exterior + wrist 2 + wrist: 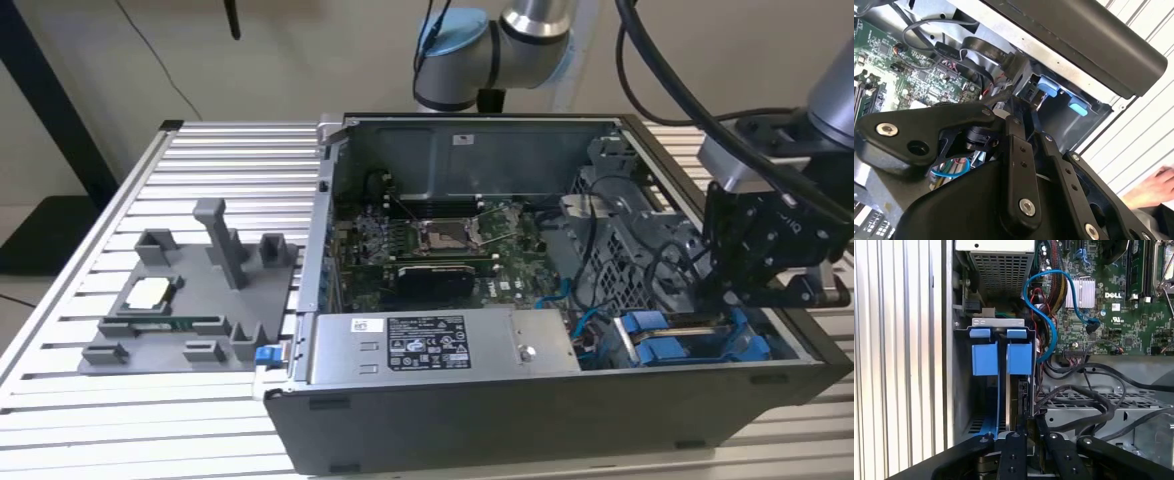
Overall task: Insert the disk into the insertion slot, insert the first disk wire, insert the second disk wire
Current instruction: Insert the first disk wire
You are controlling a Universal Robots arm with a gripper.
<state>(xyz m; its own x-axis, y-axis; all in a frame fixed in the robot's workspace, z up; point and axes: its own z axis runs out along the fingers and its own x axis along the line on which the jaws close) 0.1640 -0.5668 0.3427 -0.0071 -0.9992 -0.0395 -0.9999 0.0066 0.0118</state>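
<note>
Disk (1018, 400) stands on edge in slot (961, 390), long axis pointing toward power supply (999, 270). Gripper (1031, 427) fingers (1014, 450) are together at its near end.

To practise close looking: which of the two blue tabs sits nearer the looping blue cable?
The tab right beside the cable; the other tab is next to the case wall instead.
</note>
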